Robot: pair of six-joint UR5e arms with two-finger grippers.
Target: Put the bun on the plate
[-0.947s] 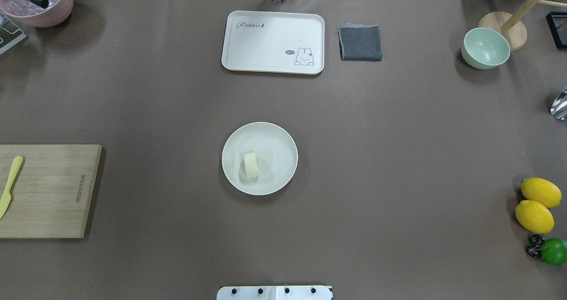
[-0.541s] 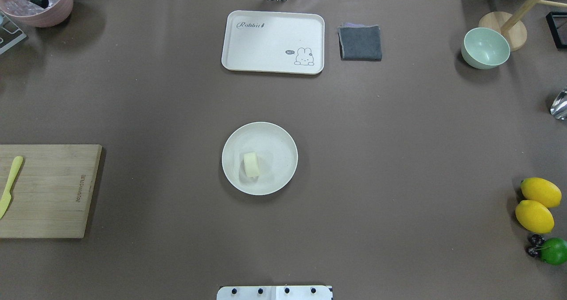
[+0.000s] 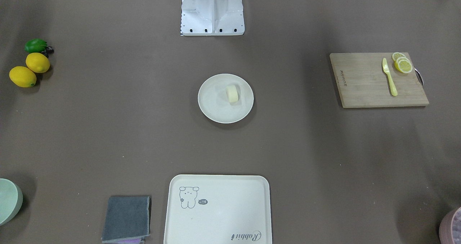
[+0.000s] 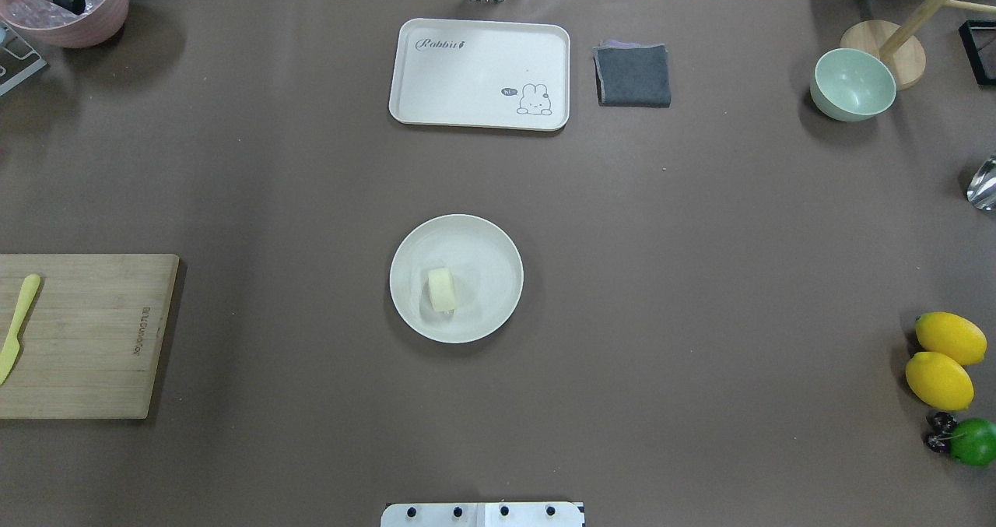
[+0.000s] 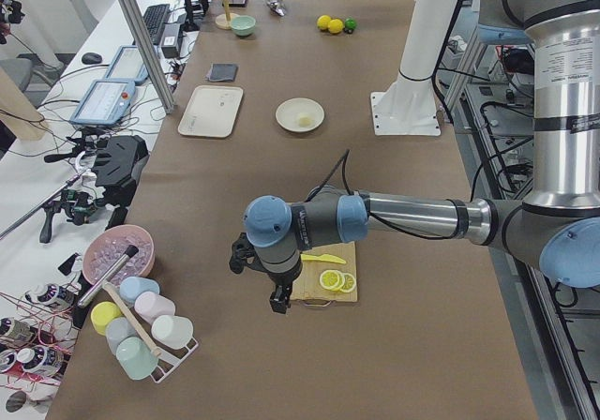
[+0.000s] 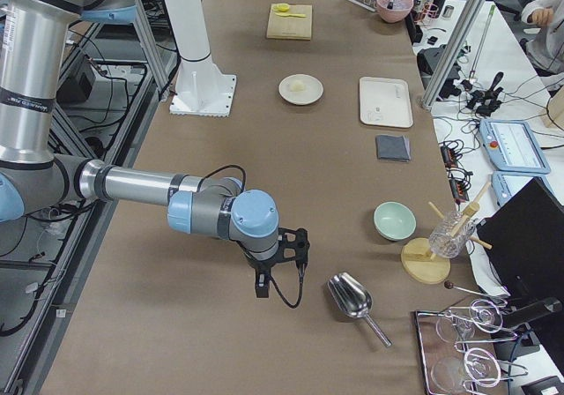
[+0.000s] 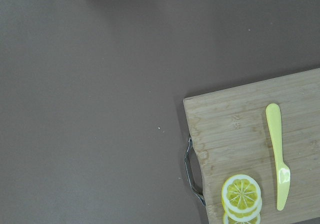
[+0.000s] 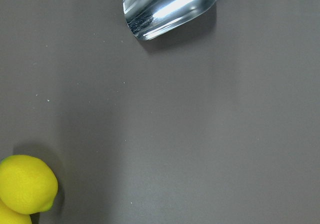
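While the bun (image 4: pixel 441 289) lies on its side inside the plate (image 4: pixel 498 251), slightly left of the plate's middle and toward the robot, the plate sits near the centre of the table (image 4: pixel 700 239). At the far edge is a tray (image 4: pixel 467 75), with a folded cloth (image 4: pixel 633 75) just right of it. A board (image 3: pixel 363 81) at the left edge carries a knife (image 3: pixel 389 77) and lemon slices (image 3: pixel 403 64). A bowl (image 4: pixel 853 85) stands near the far right corner. Two lemons (image 4: pixel 939 380) and a lime (image 4: pixel 973 440) rest at the right edge.

The left gripper (image 5: pixel 278 300) hangs beside the board, and the right gripper (image 6: pixel 261 289) hangs near a scoop (image 6: pixel 351 296). For both, I cannot tell how far the fingers are parted, but they grip nothing.
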